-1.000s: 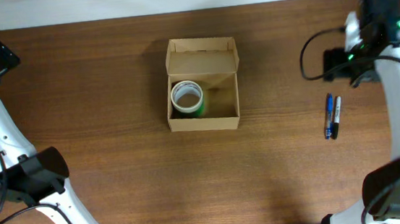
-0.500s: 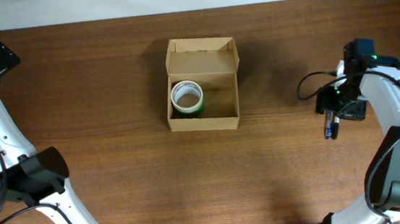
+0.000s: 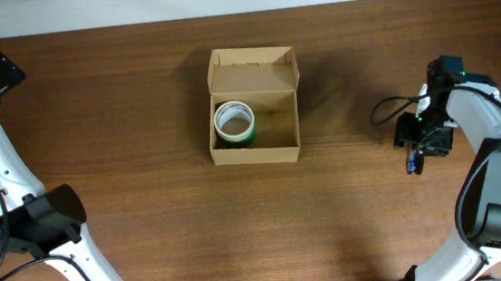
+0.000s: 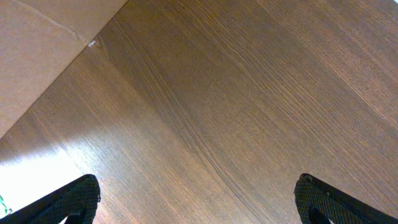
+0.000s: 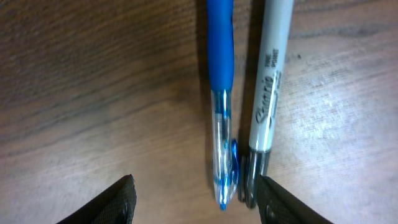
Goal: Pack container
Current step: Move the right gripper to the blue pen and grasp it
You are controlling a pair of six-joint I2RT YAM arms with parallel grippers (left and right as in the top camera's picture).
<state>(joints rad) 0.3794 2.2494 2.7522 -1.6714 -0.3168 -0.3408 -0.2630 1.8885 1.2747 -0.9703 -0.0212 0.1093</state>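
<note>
The container [image 3: 253, 107] is a small tan cardboard box, open, its flap lid standing at the far side. A tape roll with a green side [image 3: 233, 122] lies in its left half. A blue pen [image 5: 221, 93] and a grey marker [image 5: 268, 93] lie side by side on the table at the right. My right gripper [image 5: 196, 202] is open just above their near ends, the two ends between its fingers. In the overhead view it [image 3: 425, 136] covers most of the pens. My left gripper [image 4: 198, 202] is open over bare wood, far left.
The table is dark brown wood. A tan cardboard sheet [image 4: 37, 50] shows at the upper left of the left wrist view. A black cable [image 3: 389, 110] loops beside the right arm.
My right arm has come down from the far right edge to the pens; the gripper now sits over them. The box, tape roll and left arm have not moved.
</note>
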